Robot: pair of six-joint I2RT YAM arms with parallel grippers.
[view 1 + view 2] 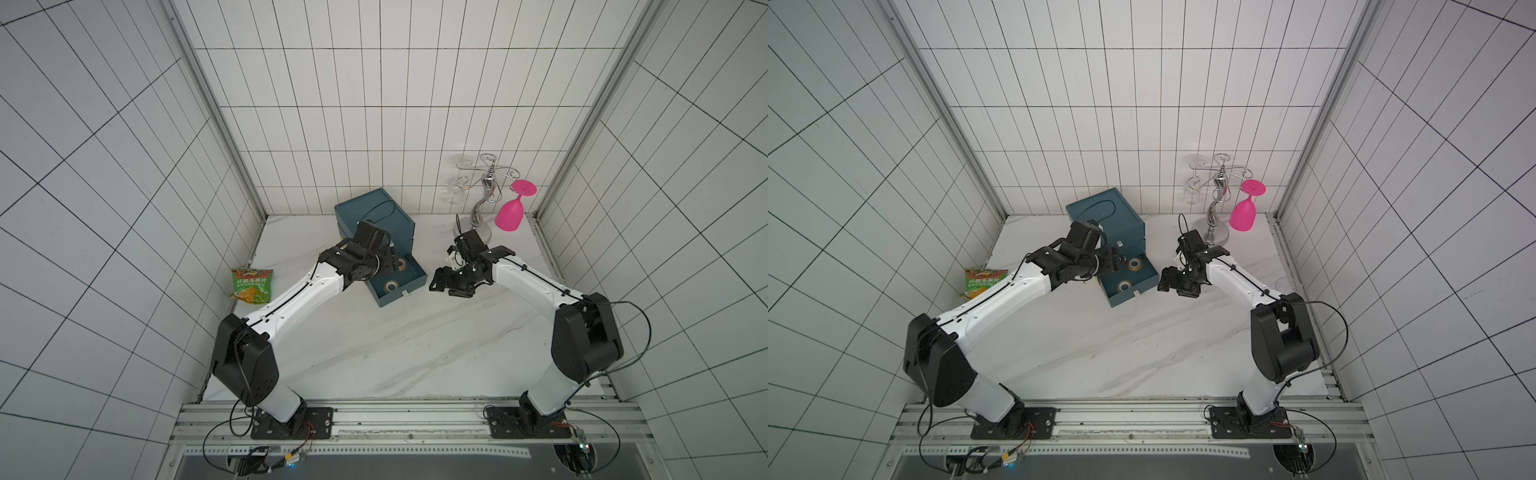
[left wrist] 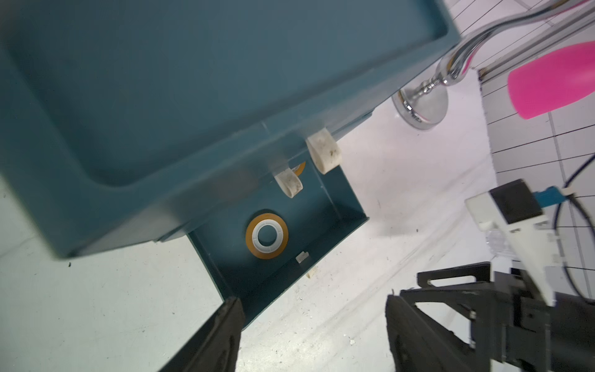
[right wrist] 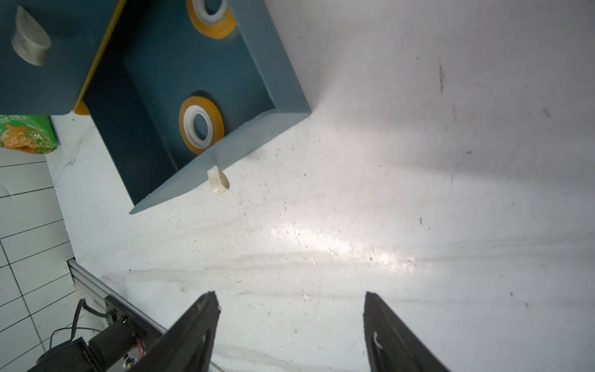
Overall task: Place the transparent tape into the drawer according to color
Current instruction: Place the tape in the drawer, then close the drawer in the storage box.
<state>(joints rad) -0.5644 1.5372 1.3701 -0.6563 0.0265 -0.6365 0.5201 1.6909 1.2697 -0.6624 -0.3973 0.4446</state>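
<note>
**Ana:** Where are the tape rolls?

**Ben:** I see two orange-yellow ones. Both lie flat in the open bottom drawer (image 2: 322,222) of the teal chest (image 1: 374,212). The nearer tape roll (image 3: 201,125) sits close to the drawer's front wall, just behind the white pull tab (image 3: 219,182). The farther tape roll (image 3: 211,16) lies toward the back, close to a side wall. In the left wrist view it is mostly hidden behind a tab of a drawer above.

**Ana:** Do they touch each other?

**Ben:** No. Bare drawer floor lies between them.

**Ana:** What about the left end effector?

**Ben:** The left end effector (image 2: 312,306) hangs above the open drawer. Its fingers are apart and nothing is between them. In both top views its arm covers the drawer's left part.

**Ana:** And the other one?

**Ben:** The right end effector (image 3: 289,299) is over the bare worktop (image 1: 415,345), just beside the drawer's right side and not touching it. Its fingers are also spread, and it is empty.

**Ana:** Anything else on the worktop?

**Ben:** A green snack bag (image 1: 251,284) lies at the left edge, by the wall. A metal glass rack (image 1: 482,208) stands in the back right corner. A pink glass (image 1: 510,214) hangs from it upside down.
</note>
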